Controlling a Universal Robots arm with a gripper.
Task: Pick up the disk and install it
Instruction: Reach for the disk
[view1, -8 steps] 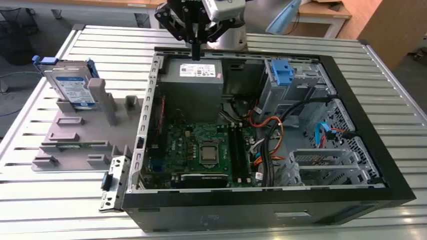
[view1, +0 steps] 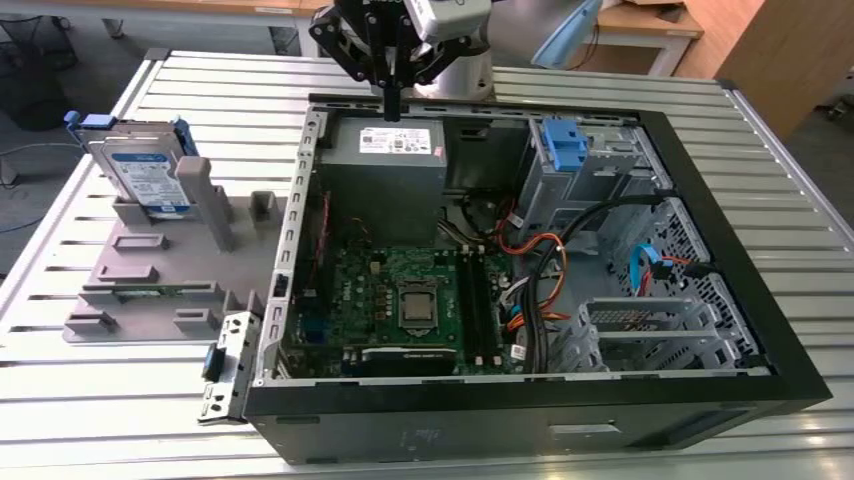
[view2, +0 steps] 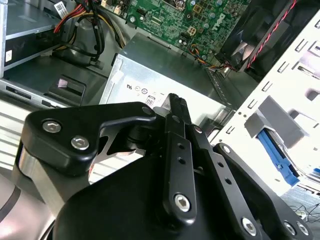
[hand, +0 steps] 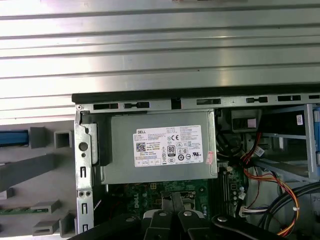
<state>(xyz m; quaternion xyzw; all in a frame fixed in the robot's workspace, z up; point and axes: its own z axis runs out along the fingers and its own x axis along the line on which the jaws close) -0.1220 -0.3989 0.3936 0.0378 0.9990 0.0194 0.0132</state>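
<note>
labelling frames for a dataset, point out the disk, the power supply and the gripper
the disk (view1: 144, 178), exterior view, its white-and-blue label
the power supply (hand: 167, 147), first wrist view, its white sticker
the gripper (view1: 391, 112), exterior view, its closed fingertips

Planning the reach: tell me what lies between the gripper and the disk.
In the exterior view, the case's metal side wall and bare slatted table separate the gripper from the disk.

- Disk (view1: 144, 178): silver-grey, white-and-blue label, blue carrier frame; near the worktop's edge at the exterior view's left.
- Worktop (view1: 80, 420): pale silver, striped by parallel slats.
- Holder (view1: 160, 270) beneath the disk: plain grey.
- Case (view1: 534, 415): black shell.
- Circuit board (view1: 387, 300): green.
- Box (view1: 387, 175): grey, white sticker.
- Bracket (view1: 566, 148): blue.
- Cables (view1: 541, 250): orange, red, black.
- Gripper (view1: 391, 112): black.
</note>
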